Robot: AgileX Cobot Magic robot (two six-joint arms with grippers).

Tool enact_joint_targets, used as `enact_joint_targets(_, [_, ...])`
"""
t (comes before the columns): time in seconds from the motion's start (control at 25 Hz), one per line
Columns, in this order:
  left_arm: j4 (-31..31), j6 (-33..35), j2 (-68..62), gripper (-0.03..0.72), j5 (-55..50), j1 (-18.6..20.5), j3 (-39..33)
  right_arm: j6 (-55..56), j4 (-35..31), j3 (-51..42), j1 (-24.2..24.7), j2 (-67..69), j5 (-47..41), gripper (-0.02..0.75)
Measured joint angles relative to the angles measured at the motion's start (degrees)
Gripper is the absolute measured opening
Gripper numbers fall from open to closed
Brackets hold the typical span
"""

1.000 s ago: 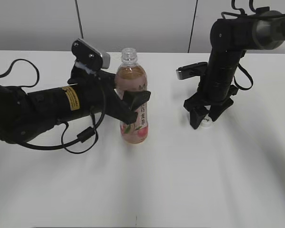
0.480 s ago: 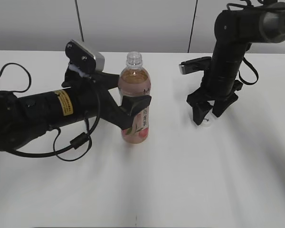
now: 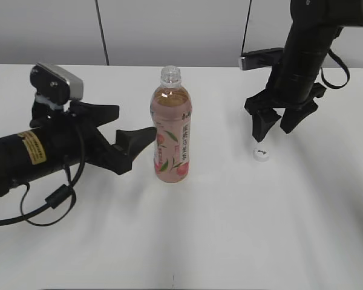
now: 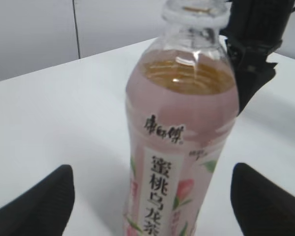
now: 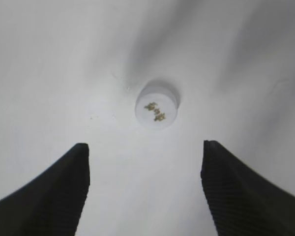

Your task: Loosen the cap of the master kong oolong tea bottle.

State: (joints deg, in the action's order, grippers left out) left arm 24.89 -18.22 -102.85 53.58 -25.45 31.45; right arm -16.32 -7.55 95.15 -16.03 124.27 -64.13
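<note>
The master kong oolong tea bottle (image 3: 171, 134) stands upright on the white table with its neck bare. It fills the left wrist view (image 4: 182, 132). The white cap (image 3: 261, 154) lies flat on the table to the right of the bottle, logo up, and shows in the right wrist view (image 5: 156, 107). My left gripper (image 3: 130, 133) is open and empty, just left of the bottle and apart from it. My right gripper (image 3: 274, 124) is open and empty, hanging a little above the cap.
The white table (image 3: 206, 229) ends at a grey panelled wall (image 3: 181, 30) behind. A black cable (image 3: 48, 202) loops under the left arm.
My left gripper let go of the bottle and drew back to the left. My right gripper left the cap on the table and rose up and to the right.
</note>
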Motion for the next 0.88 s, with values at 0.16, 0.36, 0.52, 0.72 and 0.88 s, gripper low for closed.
enact_joint_targets(0.16, [-0.4,-1.4,5.9,0.582,-4.6,2.2,-2.3,1.5,0.1,-4.7,0.0,-5.4,-0.3,0.533])
enact_joint_targets(0.36, [-0.5,-4.4,17.0,0.582,-20.1,2.6,-2.4,3.8,-1.0,-14.7,0.0,-16.5,3.7,0.533])
enact_joint_targets(0.52, [-0.5,-7.6,27.3,0.578,-33.4,2.6,-2.4,5.1,-2.2,-22.4,0.0,-27.7,7.2,0.533])
enact_joint_targets(0.72, [-0.4,-10.3,40.0,0.567,-48.2,2.6,-2.5,5.6,-2.7,-29.1,0.0,-39.2,7.3,0.533])
enact_joint_targets(0.88, [-4.8,-9.7,47.5,0.557,-61.7,0.4,-2.1,5.7,-3.1,-32.9,0.0,-45.5,3.8,0.533])
